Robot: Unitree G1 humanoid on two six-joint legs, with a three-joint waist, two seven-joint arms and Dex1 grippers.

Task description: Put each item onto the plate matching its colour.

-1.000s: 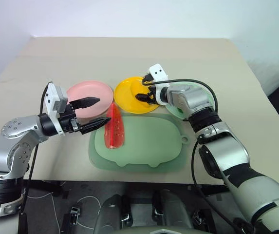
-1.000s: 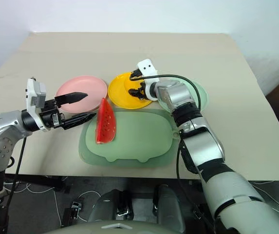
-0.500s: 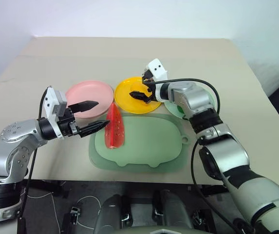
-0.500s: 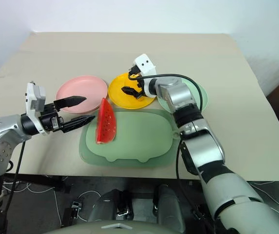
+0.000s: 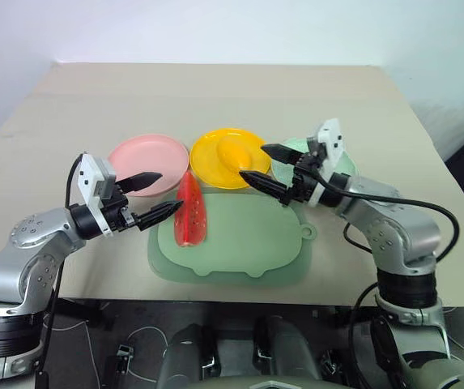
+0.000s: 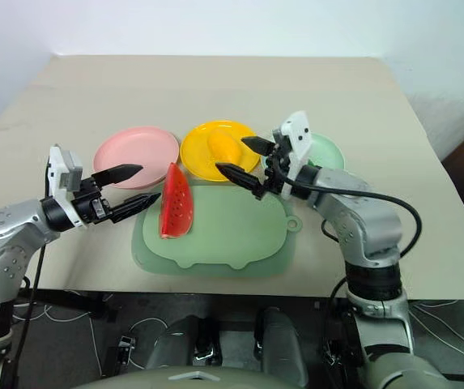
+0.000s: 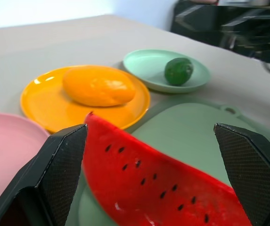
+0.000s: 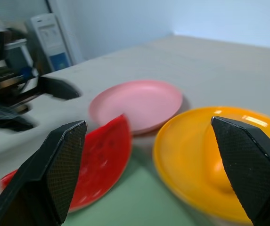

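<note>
The red watermelon wedge (image 5: 189, 212) stands on its rind at the left end of the mat. My left gripper (image 5: 171, 190) hangs open just to the left of it, fingers pointing at the wedge and holding nothing. A yellow mango (image 5: 233, 151) lies on the yellow plate (image 5: 207, 166). The dark-green lime (image 7: 178, 70) sits on the mint plate (image 7: 146, 66). The pink plate (image 5: 146, 152) is bare. My right gripper (image 5: 253, 161) is open and holds nothing, over the near edge of the yellow plate and the mat's far right corner.
A large pale-green mat with a tab (image 5: 248, 239) lies in front of the three plates, near the table's front edge. The beige table (image 5: 215, 89) stretches behind the plates. A black cable loops off my right arm (image 5: 426, 212).
My right gripper opened, left the mango on the yellow plate and drew back toward me and to the right. The left gripper has barely shifted.
</note>
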